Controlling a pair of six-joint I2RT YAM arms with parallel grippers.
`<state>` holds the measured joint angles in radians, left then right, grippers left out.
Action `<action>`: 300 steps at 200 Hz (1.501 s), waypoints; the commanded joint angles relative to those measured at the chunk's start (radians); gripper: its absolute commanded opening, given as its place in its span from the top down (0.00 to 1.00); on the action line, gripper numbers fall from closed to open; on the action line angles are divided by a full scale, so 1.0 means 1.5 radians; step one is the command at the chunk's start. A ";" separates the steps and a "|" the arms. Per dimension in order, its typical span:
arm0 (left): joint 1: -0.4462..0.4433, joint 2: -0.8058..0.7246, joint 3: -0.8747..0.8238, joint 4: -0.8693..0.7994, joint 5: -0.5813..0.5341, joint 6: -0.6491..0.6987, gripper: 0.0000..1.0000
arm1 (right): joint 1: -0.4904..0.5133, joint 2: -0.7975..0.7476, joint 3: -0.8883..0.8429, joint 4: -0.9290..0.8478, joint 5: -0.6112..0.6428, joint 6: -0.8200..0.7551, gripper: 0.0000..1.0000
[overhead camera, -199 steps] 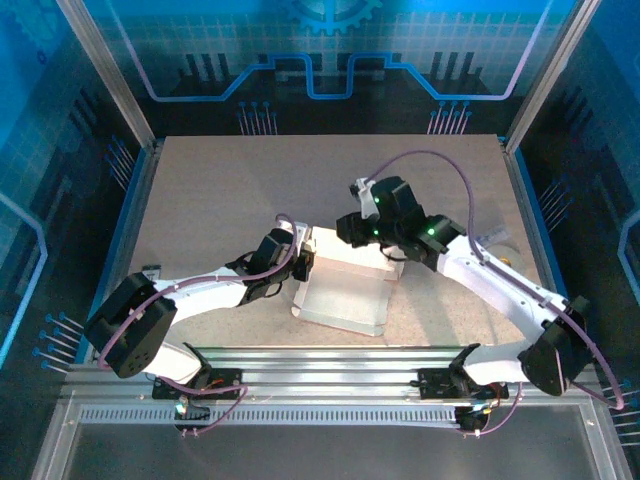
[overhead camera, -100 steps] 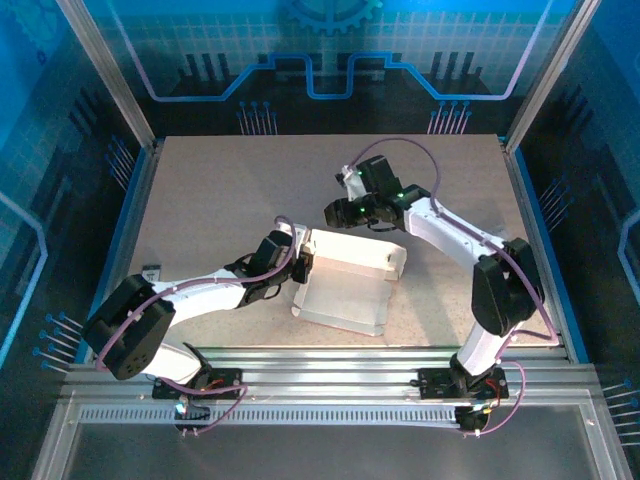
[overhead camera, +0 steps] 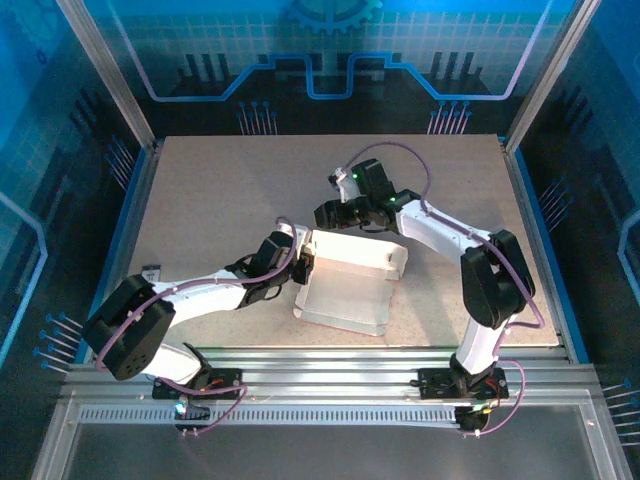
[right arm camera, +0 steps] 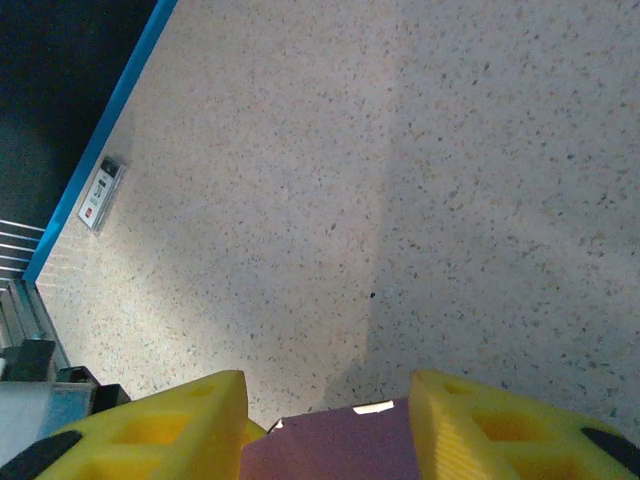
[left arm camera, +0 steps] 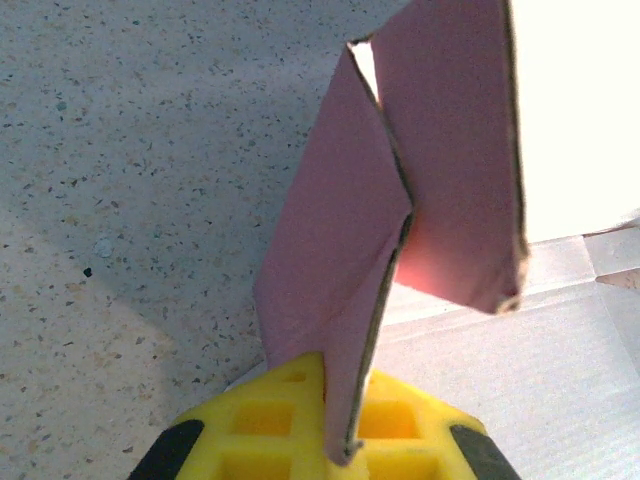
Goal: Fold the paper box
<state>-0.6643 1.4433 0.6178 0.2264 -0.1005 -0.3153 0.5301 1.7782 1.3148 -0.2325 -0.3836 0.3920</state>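
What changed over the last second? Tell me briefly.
The right gripper moved down and slightly left, just beyond the far wall of the paper box. Its jaws opened wider and its elbow lifted. The left gripper stayed shut on the box's left flap, and the box kept its place.

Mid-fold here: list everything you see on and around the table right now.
box: one, pink outside and whitish inside, table centre, partly folded
tag: one, white, by the table's left edge
table: one, speckled beige, under everything
rail: one, silver, along the near edge
left gripper: one, yellow fingers, shut on a pink flap at the box's left side
right gripper: one, yellow fingers, open over the box's far edge
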 commanded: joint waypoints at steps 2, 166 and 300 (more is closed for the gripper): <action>-0.016 0.028 -0.036 -0.141 0.037 -0.009 0.96 | 0.008 0.018 -0.014 0.028 -0.018 0.009 0.52; -0.016 0.028 -0.027 -0.150 0.037 -0.008 0.96 | 0.028 0.022 -0.109 0.151 -0.044 0.037 0.45; -0.016 -0.015 -0.026 -0.191 0.033 0.016 0.96 | 0.027 -0.039 -0.164 0.177 -0.045 0.024 0.37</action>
<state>-0.6739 1.4097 0.6186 0.1577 -0.0971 -0.3084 0.5499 1.7630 1.0882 0.0769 -0.4267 0.4442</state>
